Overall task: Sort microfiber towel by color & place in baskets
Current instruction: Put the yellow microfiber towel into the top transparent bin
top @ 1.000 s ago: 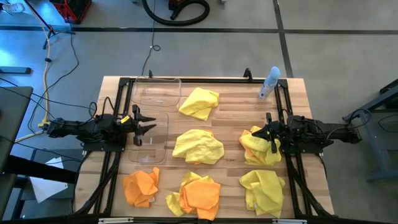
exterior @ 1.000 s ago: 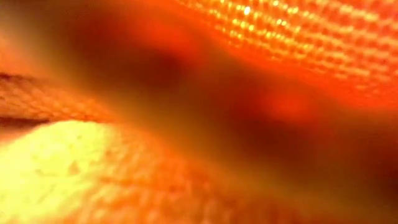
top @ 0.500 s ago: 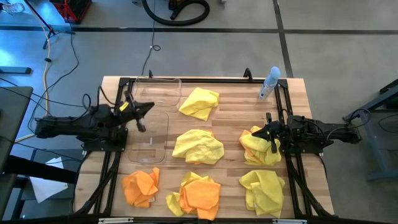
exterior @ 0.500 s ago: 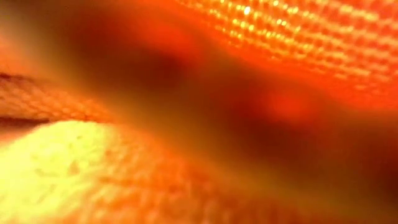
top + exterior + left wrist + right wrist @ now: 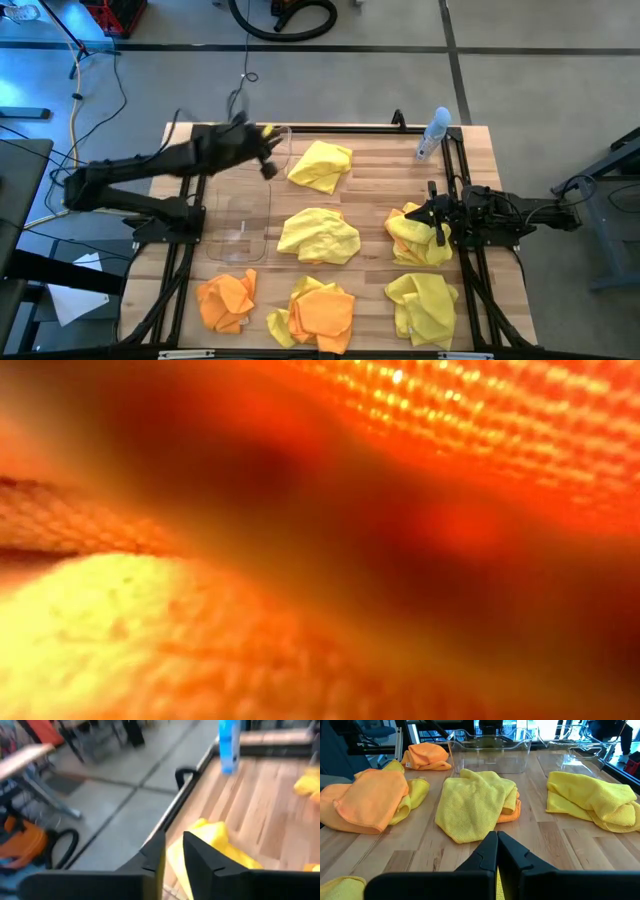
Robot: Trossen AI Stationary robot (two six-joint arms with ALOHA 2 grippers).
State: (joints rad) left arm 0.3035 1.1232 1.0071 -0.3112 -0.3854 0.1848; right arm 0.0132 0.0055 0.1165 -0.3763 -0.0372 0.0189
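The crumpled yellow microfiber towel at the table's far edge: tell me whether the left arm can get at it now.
Probably yes. The left gripper hangs beside the crumpled yellow microfiber towel, over the far clear plastic basket; nothing lies between them.

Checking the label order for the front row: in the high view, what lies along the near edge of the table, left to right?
Orange towel → orange towel lying over a yellow one → yellow towel.
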